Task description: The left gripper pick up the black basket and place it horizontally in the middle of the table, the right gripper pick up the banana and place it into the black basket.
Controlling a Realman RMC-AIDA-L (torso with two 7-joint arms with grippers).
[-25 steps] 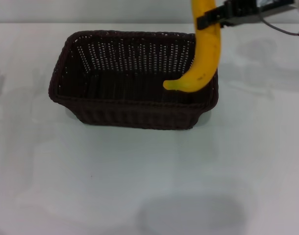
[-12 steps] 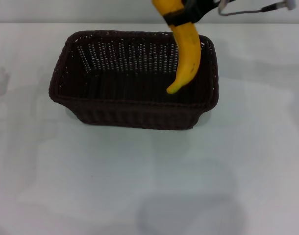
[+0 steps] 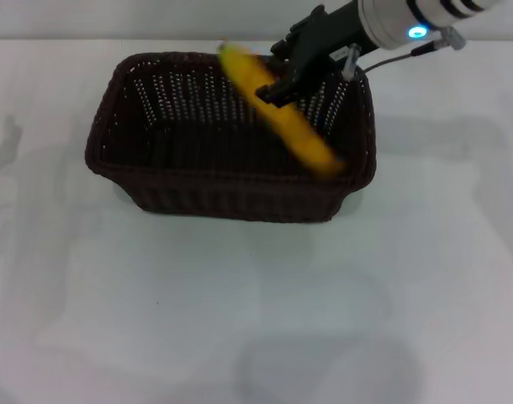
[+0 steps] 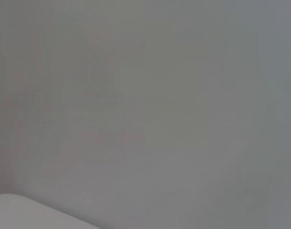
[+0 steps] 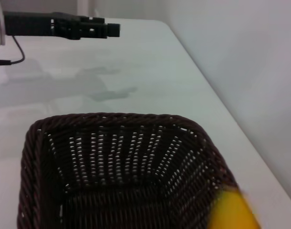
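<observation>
Slanting diagonally over the black basket (image 3: pixel 156 181), the banana (image 3: pixel 277 118) drops free of the opening right claw (image 3: pixel 277 84).

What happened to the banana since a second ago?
The right gripper swung left and down over the black basket, so more of its arm shows now. The banana went from hanging nearly upright to lying slanted low across the basket's right half, blurred with motion; the gripper has let go. The basket kept its place on the table. The left gripper shows only in the right wrist view.
</observation>
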